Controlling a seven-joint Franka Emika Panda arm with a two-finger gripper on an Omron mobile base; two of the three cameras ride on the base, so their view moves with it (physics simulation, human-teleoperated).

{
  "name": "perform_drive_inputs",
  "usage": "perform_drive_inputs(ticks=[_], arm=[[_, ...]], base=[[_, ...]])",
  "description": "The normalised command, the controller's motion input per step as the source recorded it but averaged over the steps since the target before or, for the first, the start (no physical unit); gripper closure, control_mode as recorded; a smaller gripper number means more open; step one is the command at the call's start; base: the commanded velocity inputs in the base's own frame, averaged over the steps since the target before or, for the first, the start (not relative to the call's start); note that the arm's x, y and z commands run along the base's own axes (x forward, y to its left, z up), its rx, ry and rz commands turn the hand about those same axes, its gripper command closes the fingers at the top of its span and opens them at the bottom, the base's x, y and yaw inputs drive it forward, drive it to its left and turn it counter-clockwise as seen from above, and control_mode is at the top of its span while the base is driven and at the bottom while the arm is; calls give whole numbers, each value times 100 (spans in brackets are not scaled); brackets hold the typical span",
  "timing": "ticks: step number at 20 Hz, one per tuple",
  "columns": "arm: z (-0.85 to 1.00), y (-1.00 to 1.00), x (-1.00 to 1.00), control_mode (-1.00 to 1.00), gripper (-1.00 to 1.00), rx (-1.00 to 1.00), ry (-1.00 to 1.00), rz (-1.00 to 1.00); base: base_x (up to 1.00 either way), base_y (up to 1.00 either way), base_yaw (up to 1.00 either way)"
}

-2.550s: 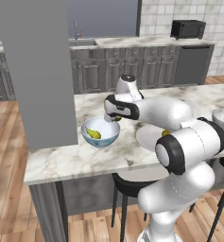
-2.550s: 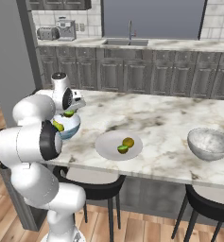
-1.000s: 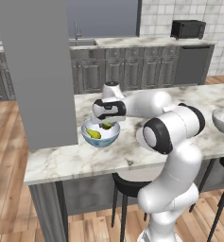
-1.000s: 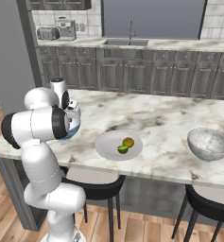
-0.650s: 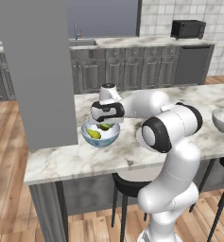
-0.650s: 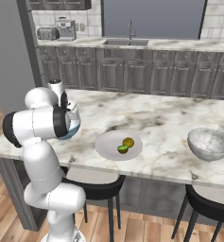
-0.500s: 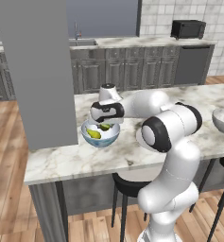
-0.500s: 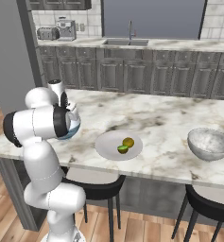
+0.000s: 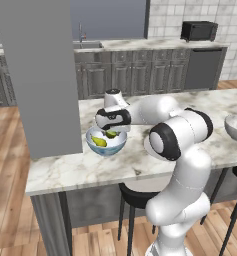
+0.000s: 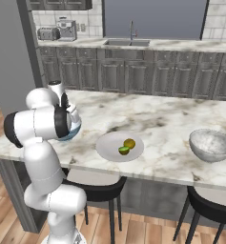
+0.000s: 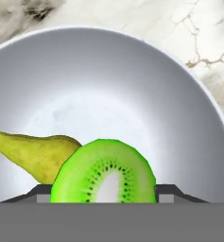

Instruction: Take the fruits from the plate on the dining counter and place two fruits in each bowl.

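My gripper [image 11: 104, 193] is shut on a round lime-green fruit [image 11: 104, 175], cut face towards the camera, just above the inside of the pale blue-white bowl [image 11: 132, 85]. A yellow-green pear [image 11: 35, 153] lies on the bowl's floor beside it. From the left base view the gripper [image 9: 111, 128] reaches down into this bowl [image 9: 106, 145], with the green fruit [image 9: 111, 133] and the pear [image 9: 99, 142] inside. On the dining counter [image 10: 152, 119] the plate [image 10: 110, 147] holds a yellow-brown fruit [image 10: 129, 143] and a lime-green one [image 10: 123, 150]. The greyish white bowl [image 10: 210, 144] stands far right.
A grey pillar [image 9: 37, 75] rises at the counter's left end, close to the blue bowl. Black stools [image 10: 97, 190] stand under the counter's near edge. Behind, dark grey cabinets [image 10: 148, 71] carry a sink, toaster and coffee machine; a microwave [image 9: 198, 31] is at the back.
The hand with the green fruit has sunk down into the blue bowl, and the arm has moved with it; everything on the counter stays as it was.
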Motion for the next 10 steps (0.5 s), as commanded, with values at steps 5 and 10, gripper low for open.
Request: perform_drive_inputs(ticks=[5,10], arm=[[-5,0,2,-100,100,0,0,-10],[-7,0,0,-100,-100,0,5,-8]], base=[[0,0,0],[0,0,0]])
